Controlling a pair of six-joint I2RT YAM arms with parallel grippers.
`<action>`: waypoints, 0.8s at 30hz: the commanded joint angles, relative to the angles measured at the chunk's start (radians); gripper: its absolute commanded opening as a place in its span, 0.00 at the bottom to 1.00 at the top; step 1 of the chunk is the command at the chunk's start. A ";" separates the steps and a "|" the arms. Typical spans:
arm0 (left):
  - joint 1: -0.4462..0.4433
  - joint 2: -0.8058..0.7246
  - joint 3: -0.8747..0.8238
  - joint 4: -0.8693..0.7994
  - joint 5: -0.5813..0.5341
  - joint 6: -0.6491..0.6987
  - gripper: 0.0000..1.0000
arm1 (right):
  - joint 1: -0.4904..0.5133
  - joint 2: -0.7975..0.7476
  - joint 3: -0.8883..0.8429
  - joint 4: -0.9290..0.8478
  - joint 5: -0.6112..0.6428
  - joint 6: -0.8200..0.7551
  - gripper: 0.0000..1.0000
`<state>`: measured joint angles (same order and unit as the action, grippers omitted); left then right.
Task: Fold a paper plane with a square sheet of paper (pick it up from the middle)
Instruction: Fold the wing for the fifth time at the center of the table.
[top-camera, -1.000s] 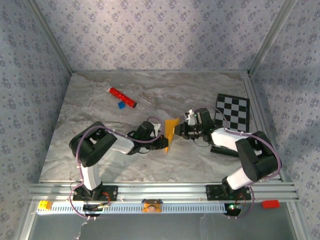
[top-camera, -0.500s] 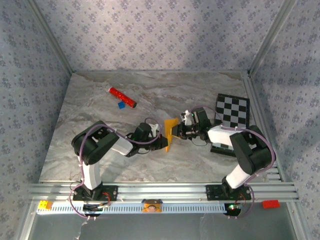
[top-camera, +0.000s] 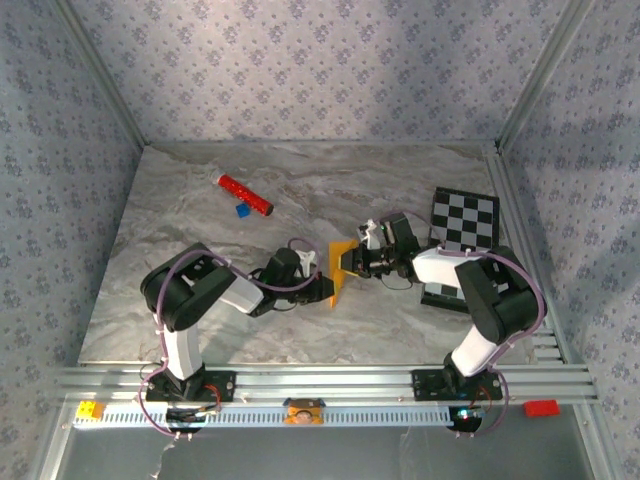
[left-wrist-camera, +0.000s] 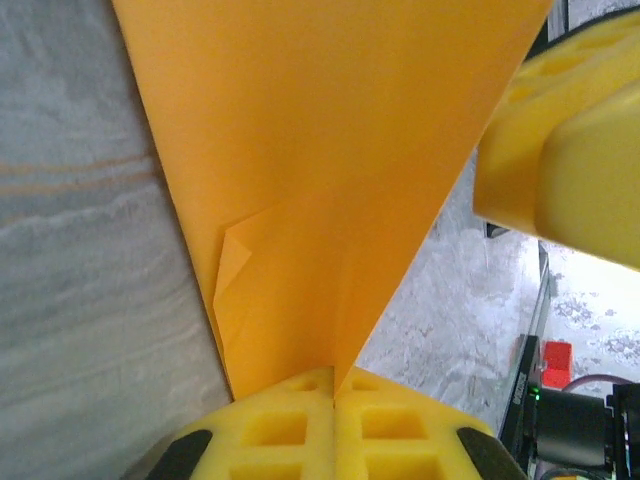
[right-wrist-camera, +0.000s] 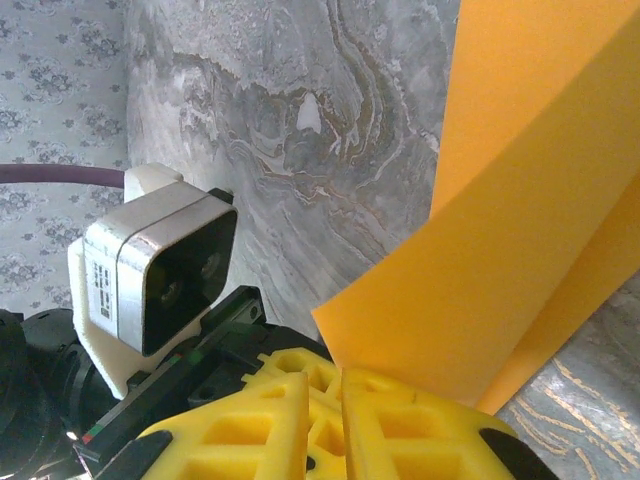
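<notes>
1. Where the 2 arms meet over the middle of the table (top-camera: 200, 240), the square sheet of paper (top-camera: 341, 266) stands on edge between them. It is a folded orange-yellow piece that narrows toward its near end.
2. The left gripper (top-camera: 327, 291) comes in from the left at the paper's near, lower tip. In the left wrist view (left-wrist-camera: 335, 392) its 2 yellow fingers are pressed together, with the paper's narrow end pinched in the seam between them.
3. From that grip the paper (left-wrist-camera: 330, 150) fans out wide, and a small dog-eared crease shows near its left edge.
4. The right gripper (top-camera: 347, 262) reaches in from the right and meets the paper's far, upper part. In the right wrist view (right-wrist-camera: 341, 385) its 2 pads are slightly open, at a layered edge of the paper (right-wrist-camera: 520, 200).
5. One of the right gripper's yellow fingers (left-wrist-camera: 560, 140) shows at the upper right of the left wrist view, against the paper's right edge.
6. A white-and-black wrist camera housing (right-wrist-camera: 155, 270) on the left arm sits just left of the paper in the right wrist view.
7. Whether the paper's lower edge touches the table cannot be told.
8. A red cylinder (top-camera: 245, 195) lies well apart at the far left, with a small blue block (top-camera: 242, 211) just beside it.
9. A checkered board (top-camera: 465, 222) lies flat at the far right, behind the right arm.
</notes>
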<state>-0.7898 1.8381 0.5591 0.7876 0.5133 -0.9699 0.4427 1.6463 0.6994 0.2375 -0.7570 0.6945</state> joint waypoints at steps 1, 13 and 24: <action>0.005 -0.023 -0.036 -0.094 0.047 0.016 0.00 | 0.007 0.026 0.029 -0.005 -0.032 -0.025 0.17; 0.013 -0.043 -0.051 -0.121 0.023 0.002 0.00 | 0.014 0.091 0.062 0.003 -0.053 -0.032 0.16; 0.021 -0.044 -0.071 -0.114 0.002 -0.042 0.00 | -0.008 0.098 0.067 -0.013 -0.081 -0.052 0.15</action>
<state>-0.7765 1.7905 0.5159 0.7490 0.5270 -1.0012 0.4347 1.7290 0.7399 0.2371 -0.8024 0.6754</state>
